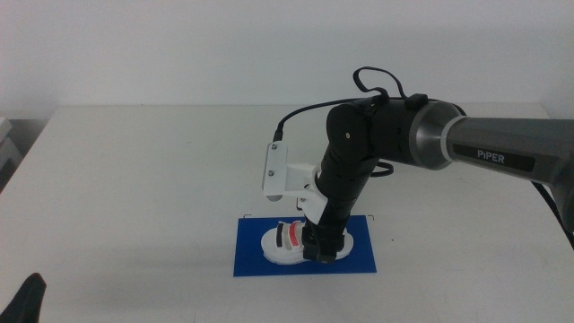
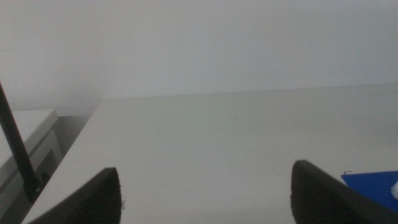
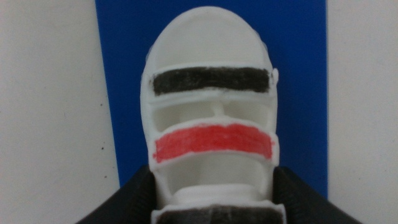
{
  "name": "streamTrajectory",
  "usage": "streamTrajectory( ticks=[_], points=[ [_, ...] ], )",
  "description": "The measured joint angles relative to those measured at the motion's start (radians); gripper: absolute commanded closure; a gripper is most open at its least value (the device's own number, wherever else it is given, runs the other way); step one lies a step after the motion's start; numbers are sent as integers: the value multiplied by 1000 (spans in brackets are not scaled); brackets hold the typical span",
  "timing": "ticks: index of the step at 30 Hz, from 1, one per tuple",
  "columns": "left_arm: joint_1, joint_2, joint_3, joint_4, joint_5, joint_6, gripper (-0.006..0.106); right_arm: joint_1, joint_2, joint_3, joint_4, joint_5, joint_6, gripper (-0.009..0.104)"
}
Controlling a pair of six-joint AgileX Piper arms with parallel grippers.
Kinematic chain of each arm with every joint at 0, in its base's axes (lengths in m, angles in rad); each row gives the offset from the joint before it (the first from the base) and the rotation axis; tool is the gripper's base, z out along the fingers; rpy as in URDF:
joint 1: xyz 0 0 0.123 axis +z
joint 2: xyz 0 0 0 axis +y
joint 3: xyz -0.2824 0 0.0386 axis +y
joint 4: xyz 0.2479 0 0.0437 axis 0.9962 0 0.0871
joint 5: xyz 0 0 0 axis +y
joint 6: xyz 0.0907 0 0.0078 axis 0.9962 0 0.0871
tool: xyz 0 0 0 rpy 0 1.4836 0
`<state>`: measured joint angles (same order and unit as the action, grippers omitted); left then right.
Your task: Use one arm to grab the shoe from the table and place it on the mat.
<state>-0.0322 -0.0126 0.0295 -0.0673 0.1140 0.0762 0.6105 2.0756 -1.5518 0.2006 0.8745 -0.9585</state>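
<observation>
The right end effector grips the shoe by its sides, directly over the mat. We judge that an abrupt release may tip the shoe or drag it off the mat. The left end effector waits open, well left of the mat.

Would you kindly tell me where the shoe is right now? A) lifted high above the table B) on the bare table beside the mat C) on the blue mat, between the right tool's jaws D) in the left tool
C: the shoe sits on the blue mat with the right tool around its rear.
</observation>
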Motion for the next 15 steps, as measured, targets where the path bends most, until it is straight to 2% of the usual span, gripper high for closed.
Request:
streamTrajectory(
  ticks=[2,3,4,6,10,15],
  points=[
    [0,0,0,0,0,0,7,0,0,0,1,-2,-1,99],
    [0,0,0,0,0,0,7,0,0,0,1,-3,1,91],
    [0,0,0,0,0,0,7,0,0,0,1,-6,2,36],
    [0,0,0,0,0,0,7,0,0,0,1,-11,2,23],
    [0,0,0,0,0,0,7,0,-10,1,16,-32,15,10],
    [0,0,0,0,0,0,7,-18,-110,2,58,-37,132,11]
  ],
)
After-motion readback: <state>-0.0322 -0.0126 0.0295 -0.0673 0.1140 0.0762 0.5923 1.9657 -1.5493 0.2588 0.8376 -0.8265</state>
